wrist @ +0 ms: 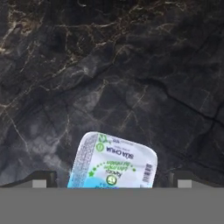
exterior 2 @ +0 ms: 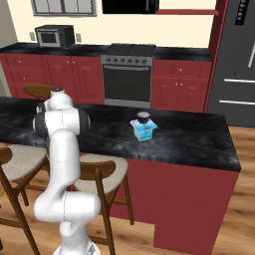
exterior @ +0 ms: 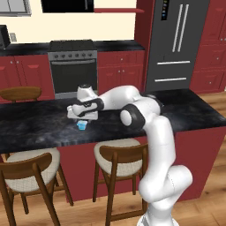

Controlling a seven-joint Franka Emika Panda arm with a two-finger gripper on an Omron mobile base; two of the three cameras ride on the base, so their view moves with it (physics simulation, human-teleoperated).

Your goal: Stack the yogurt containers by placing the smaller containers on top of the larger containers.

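Note:
A small light-blue tapered tub with a white printed lid stands on the dark marble island counter. My gripper hangs just above it, pointing down. In the hand view the gripper is open, with one fingertip on each side of the tub and clear of it. Further along the counter stands the larger pale blue-and-white boxy pack. A dark teal round cup sits on top of it.
Two wooden stools stand against the island's near side. The counter's front edge runs just in front of the tub. Oven and fridge line the far wall. A microwave sits on the back counter.

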